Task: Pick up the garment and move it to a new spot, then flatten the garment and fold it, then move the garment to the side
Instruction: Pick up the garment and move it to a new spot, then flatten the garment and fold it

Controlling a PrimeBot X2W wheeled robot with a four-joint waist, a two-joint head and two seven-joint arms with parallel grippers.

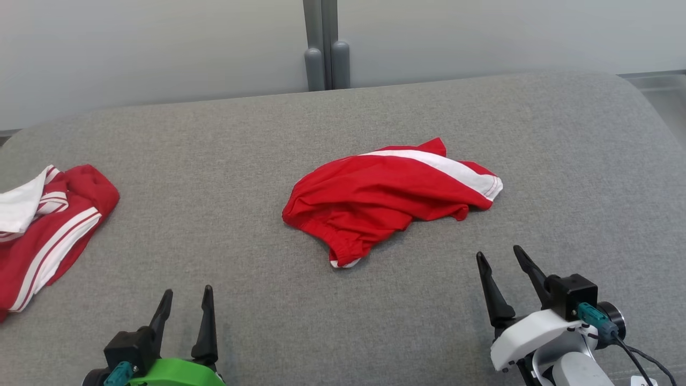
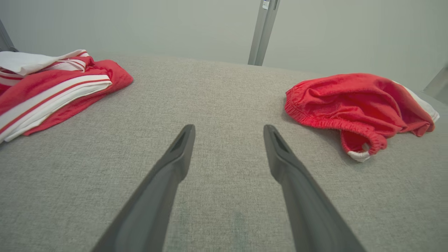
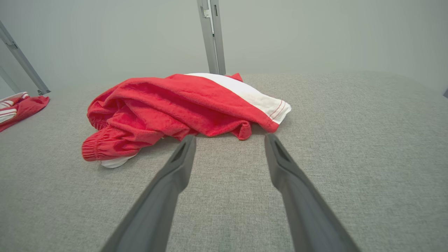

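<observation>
Red and crumpled, the garment lies mid-cushion on the grey sofa, both the left gripper and right gripper spread and empty short of it, so a shallow pinch might snag only one layer and drag it.

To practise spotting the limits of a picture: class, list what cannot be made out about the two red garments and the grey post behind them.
Middle garment, head view: its own crumpled folds hide the underside and how its parts lie.
Striped garment, head view: cut off by the left edge, so its full shape and type are unclear.
Post, head view: the upper edge cuts off its top.
</observation>
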